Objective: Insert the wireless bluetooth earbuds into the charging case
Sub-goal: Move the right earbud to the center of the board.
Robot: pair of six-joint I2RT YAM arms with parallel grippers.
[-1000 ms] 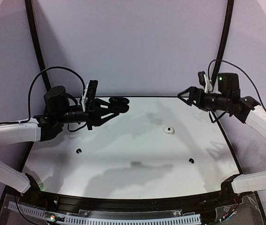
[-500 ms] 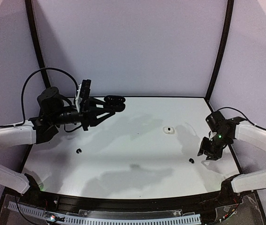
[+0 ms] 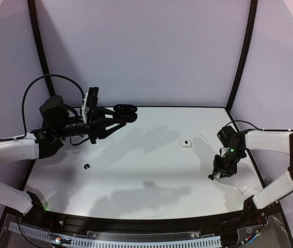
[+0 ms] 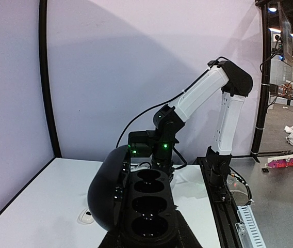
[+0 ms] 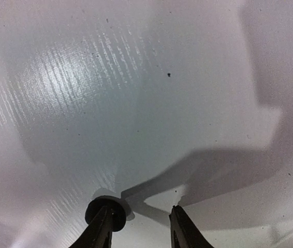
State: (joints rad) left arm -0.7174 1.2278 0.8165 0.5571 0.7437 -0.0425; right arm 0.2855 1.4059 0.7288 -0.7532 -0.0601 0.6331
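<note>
My left gripper [image 3: 116,118] is shut on an open black charging case [image 3: 125,109], held above the table's back left. In the left wrist view the charging case [image 4: 149,204] shows several empty round wells, its lid [image 4: 101,191] standing up on the left. One black earbud [image 3: 87,166] lies on the left of the table. Another black earbud [image 3: 211,177] lies at the right, with my right gripper [image 3: 218,173] down on the table beside it. In the right wrist view this earbud [image 5: 116,217] sits under the left fingertip [image 5: 103,223]. The jaws stand apart with only bare table between them.
A small white object with a dark spot [image 3: 186,143] lies at the table's right centre, also seen as a small white object [image 4: 86,216] in the left wrist view. The table's right edge [image 3: 255,165] runs close behind my right gripper. Purple walls close in the back and sides.
My right arm has swung down from high at the back right to the table beside the right black earbud, and its jaws have narrowed. My left arm drifted slightly left, still holding the case.
</note>
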